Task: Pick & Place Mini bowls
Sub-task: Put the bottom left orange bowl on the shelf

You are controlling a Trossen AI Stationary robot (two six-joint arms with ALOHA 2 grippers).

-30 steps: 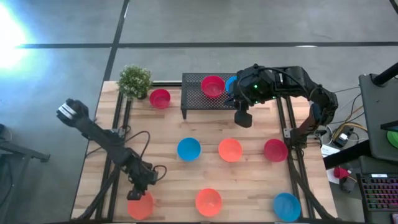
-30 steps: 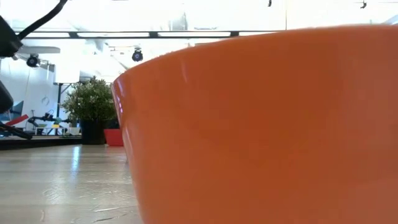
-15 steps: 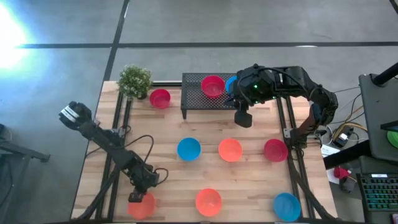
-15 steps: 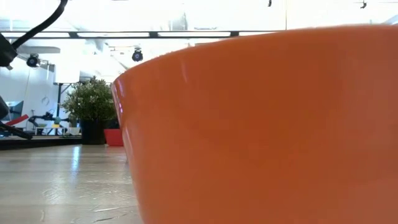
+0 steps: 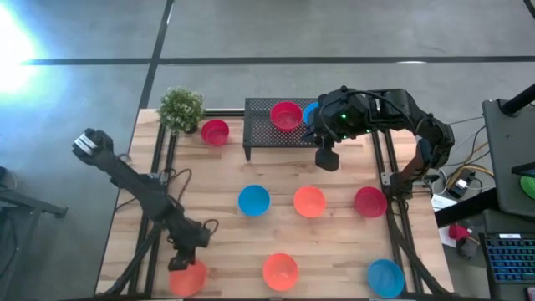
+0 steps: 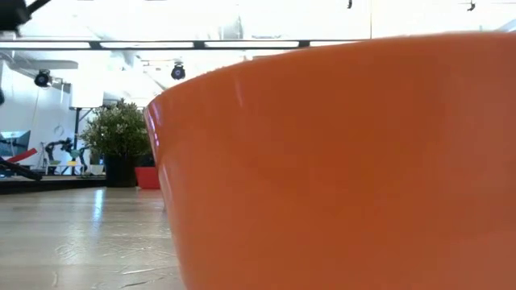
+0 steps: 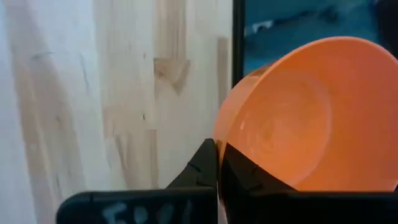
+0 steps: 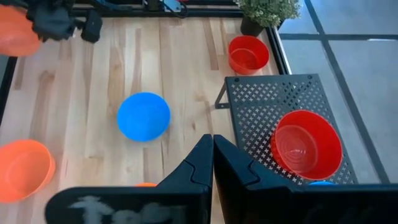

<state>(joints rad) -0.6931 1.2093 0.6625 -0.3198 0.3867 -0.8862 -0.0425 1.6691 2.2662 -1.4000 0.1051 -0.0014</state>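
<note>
Jaws shut on orange bowl [image 7: 298, 118] rim | left gripper [image 5: 180, 264] reaching near-left corner

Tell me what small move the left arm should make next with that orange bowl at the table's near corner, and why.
Probably a short straight lift. The left end effector is shut on the rim of the orange bowl, which hangs tilted above the table corner, so raising it further should keep it clear of the wood when carrying it anywhere. The right end effector hangs shut by the rack.
</note>
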